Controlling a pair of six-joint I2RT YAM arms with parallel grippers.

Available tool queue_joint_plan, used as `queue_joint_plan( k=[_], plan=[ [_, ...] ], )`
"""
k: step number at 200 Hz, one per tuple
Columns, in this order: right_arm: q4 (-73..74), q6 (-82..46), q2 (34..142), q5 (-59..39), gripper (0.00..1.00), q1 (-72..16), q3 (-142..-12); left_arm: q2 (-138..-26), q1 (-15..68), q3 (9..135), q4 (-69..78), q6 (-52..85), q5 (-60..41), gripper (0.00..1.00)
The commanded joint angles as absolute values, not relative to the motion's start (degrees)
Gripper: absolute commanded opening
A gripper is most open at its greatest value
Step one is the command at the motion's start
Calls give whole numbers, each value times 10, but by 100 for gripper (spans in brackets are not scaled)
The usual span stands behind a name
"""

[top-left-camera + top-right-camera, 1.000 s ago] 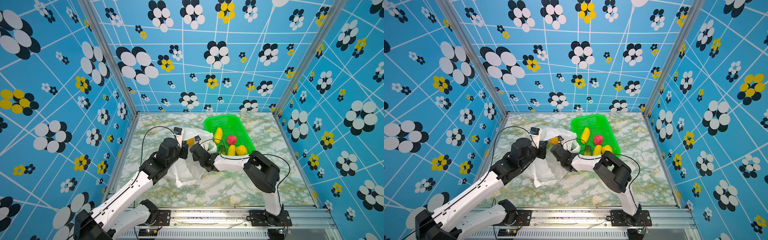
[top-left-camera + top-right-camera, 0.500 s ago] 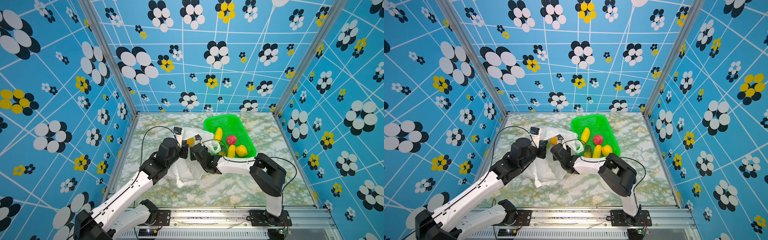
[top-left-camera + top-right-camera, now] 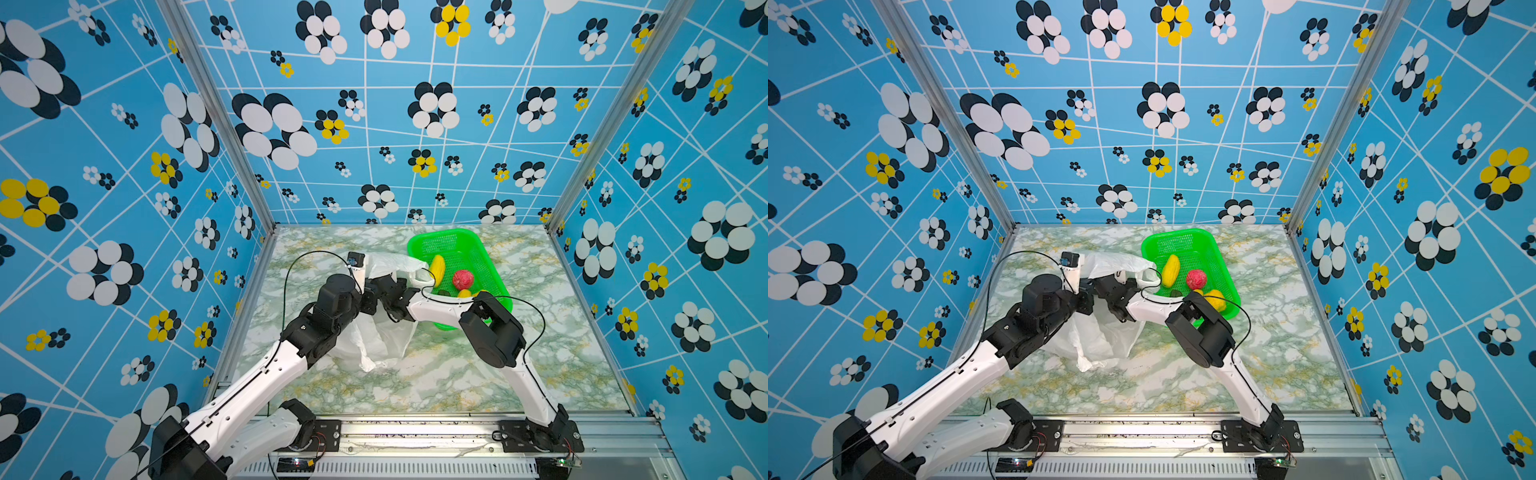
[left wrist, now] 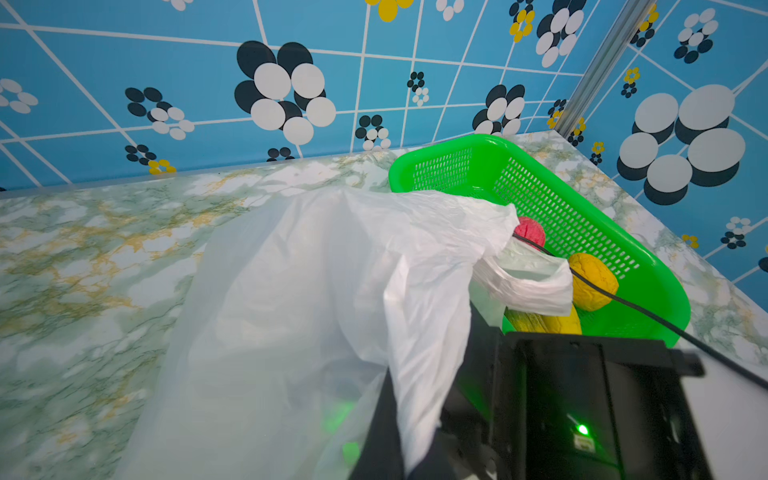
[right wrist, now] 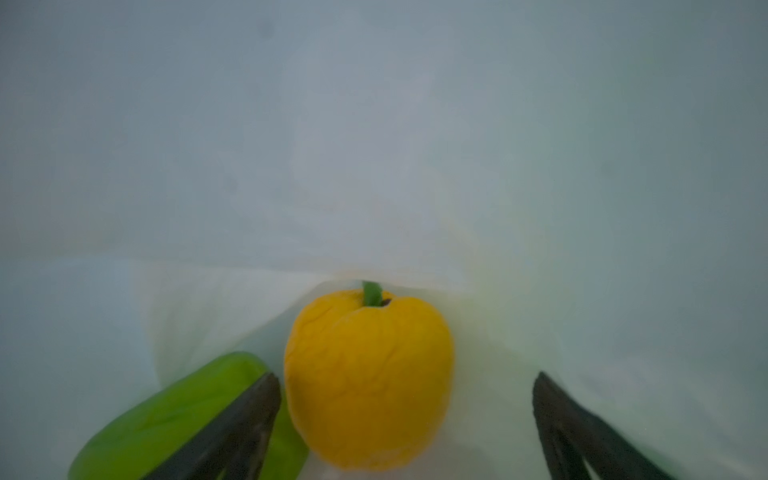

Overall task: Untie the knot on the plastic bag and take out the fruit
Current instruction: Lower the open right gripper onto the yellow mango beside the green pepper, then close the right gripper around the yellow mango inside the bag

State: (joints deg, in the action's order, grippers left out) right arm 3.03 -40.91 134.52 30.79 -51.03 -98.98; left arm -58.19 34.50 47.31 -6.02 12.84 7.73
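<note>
Inside the plastic bag [image 3: 374, 336] beside the green basket [image 3: 490, 266]: a yellow fruit [image 5: 368, 374] between the wide-apart jaws of the right gripper [image 5: 405, 376]; bag film clamped in the left gripper [image 3: 369, 300].

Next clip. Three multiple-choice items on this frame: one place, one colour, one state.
1. Where is the right gripper?
A) inside the plastic bag
B) over the green basket
C) on the bare table

2. What colour is the round fruit before it?
A) red
B) yellow-orange
C) purple

3. How do its jaws stand?
A) open
B) shut on the round fruit
C) shut on the plastic bag

Key: 1 A, white plastic fills the right wrist view; 2 B, yellow-orange skin with a green stem; 3 A, its fingers stand wide apart.
</note>
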Motion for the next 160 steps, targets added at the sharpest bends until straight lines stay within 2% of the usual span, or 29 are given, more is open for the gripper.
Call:
queue_joint_plan(
  k=[1,34,67,91,101,118,160],
  plan=[
    [-49,-455,1383,315,95,-505,-1048,-585,345,473,-62,129,65,0],
    [-76,-469,1424,305,88,-499,-1097,-584,345,473,-65,127,66,0],
    [-79,-464,1434,302,74,-498,-1108,-579,344,471,-64,126,68,0],
    [-72,-459,1422,304,58,-498,-1095,-577,345,471,-67,126,68,0],
    [-51,-451,1407,302,51,-498,-1072,-576,345,470,-68,126,69,0],
    [6,-438,1365,296,45,-498,-1004,-573,345,468,-69,125,73,0],
    [128,-432,1208,309,40,-503,-782,-558,347,446,-66,117,78,0]
  ],
)
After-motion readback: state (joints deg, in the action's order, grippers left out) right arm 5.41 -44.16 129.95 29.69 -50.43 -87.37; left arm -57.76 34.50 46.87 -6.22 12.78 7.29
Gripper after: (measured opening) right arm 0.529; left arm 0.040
